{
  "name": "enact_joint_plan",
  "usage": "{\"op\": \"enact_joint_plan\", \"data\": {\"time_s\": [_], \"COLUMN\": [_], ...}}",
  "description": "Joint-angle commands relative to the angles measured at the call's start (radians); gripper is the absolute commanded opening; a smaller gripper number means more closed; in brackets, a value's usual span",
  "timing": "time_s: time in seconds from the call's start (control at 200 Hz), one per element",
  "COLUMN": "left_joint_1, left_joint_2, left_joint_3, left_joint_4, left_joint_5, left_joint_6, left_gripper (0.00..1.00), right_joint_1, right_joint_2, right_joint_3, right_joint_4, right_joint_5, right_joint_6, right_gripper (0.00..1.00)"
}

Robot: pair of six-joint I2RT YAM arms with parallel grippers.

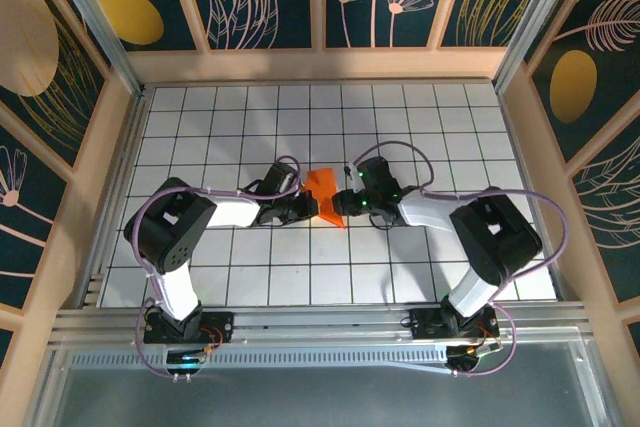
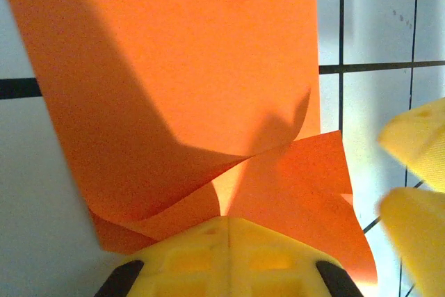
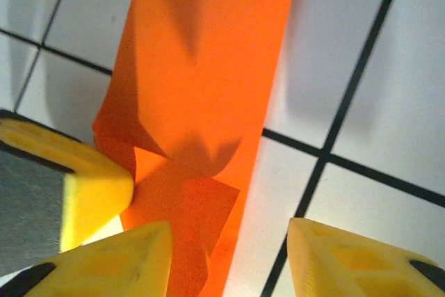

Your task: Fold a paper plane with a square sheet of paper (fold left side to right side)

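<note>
Paper: the thin bright orange square sheet of paper [image 1: 325, 192] lies near the middle of the white table with black grid lines [image 1: 450, 267], between the two arms. It is partly folded, and in the top view it narrows to a point on the near side.
Paper shape: in the left wrist view a broad flap curls up off the table and throws a shadow on the layer under it. A smaller creased corner lies to the right of this flap.
Left end effector: the left end effector [image 1: 310, 210] is at the near left edge of the paper. Its yellow fingers [image 2: 188, 259] are pressed together. The layers of the paper come together exactly at the tips, so it pinches the paper there.
Right end effector: the right end effector [image 3: 228, 234] is just to the right of the paper in the top view. It is spread, with its yellow fingers [image 3: 348, 262] standing well apart.
Paper to right end effector: the near end of the paper reaches into the gap between the spread fingers. It overlaps one finger, while the other finger is over bare table, apart from the paper. Whether the first finger really touches the paper, I cannot tell.
Two end effectors: they are near each other, one on each side of the paper.
</note>
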Motion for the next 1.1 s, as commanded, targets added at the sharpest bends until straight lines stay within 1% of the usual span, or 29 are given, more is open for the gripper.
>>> {"op": "enact_joint_plan", "data": {"time_s": [0.0, 0.045, 0.08, 0.205, 0.27, 0.32, 0.41, 0.535, 0.836, 1.091], "left_joint_1": [-0.001, -0.001, -0.001, -0.001, 0.0, 0.0, 0.0, 0.0, -0.001, -0.001], "left_joint_2": [0.016, 0.014, 0.014, 0.014, 0.013, 0.012, 0.011, 0.014, 0.013, 0.014], "left_joint_3": [-0.031, -0.032, -0.031, -0.033, -0.034, -0.034, -0.036, -0.032, -0.033, -0.033], "left_joint_4": [-0.057, -0.057, -0.055, -0.053, -0.052, -0.052, -0.051, -0.053, -0.053, -0.053], "left_joint_5": [-0.043, -0.042, -0.043, -0.044, -0.046, -0.046, -0.047, -0.044, -0.046, -0.046], "left_joint_6": [0.009, 0.008, 0.008, 0.007, 0.006, 0.006, 0.005, 0.005, 0.003, 0.003], "left_gripper": [0.02, 0.02, 0.02, 0.02, 0.02, 0.02, 0.02, 0.02, 0.02, 0.02], "right_joint_1": [-0.024, -0.032, -0.038, -0.046, -0.046, -0.043, -0.04, -0.029, -0.023, -0.024], "right_joint_2": [-0.083, -0.106, -0.121, -0.14, -0.13, -0.118, -0.091, -0.06, -0.013, 0.02], "right_joint_3": [-0.005, -0.016, -0.023, -0.045, -0.057, -0.067, -0.082, -0.079, -0.086, -0.086], "right_joint_4": [-0.053, -0.067, -0.078, -0.098, -0.082, -0.058, -0.012, 0.01, 0.013, 0.034], "right_joint_5": [-0.043, -0.073, -0.103, -0.236, -0.32, -0.375, -0.432, -0.44, -0.409, -0.396], "right_joint_6": [0.012, 0.017, 0.021, 0.053, 0.082, 0.109, 0.163, 0.183, 0.183, 0.212], "right_gripper": [0.5, 0.5, 0.47, 0.18, 0.07, 0.0, 0.0, 0.0, 0.0, 0.0]}}
